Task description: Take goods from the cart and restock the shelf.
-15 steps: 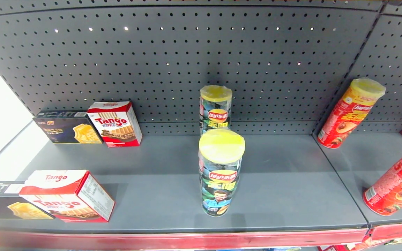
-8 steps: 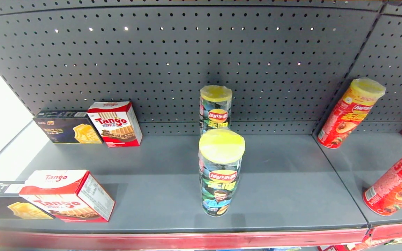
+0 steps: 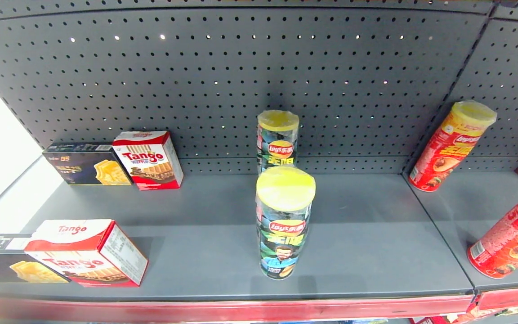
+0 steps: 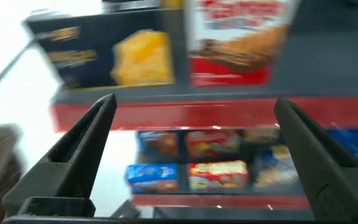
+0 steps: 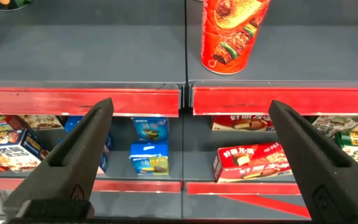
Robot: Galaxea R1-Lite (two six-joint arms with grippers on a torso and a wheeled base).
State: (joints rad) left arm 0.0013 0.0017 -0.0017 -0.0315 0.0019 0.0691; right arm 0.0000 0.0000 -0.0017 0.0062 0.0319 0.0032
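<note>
Left tool [image 4: 194,102] is spread wide with nothing between its fingers, hanging before the red front lip of the shelf [image 4: 179,115], level with a dark box [image 4: 104,59] and a red wafer box [image 4: 238,40] at the shelf's edge. Right tool [image 5: 190,106] is equally wide open and empty, facing the shelf lip below a red chip can [image 5: 232,34]. On the shelf's middle section two yellow-lidded cans stand upright in file, the front can [image 3: 283,225] near the edge and the rear can [image 3: 278,139] against the pegboard. With neither tool loaded, the next item likely has to come from the cart. Such cans are probably light, stiff tubes with a slick film wrap, tall and easy to topple, so a hold across mid-body seems safest. The cartons would dent, so a gentle grip on their narrow sides suits them.
</note>
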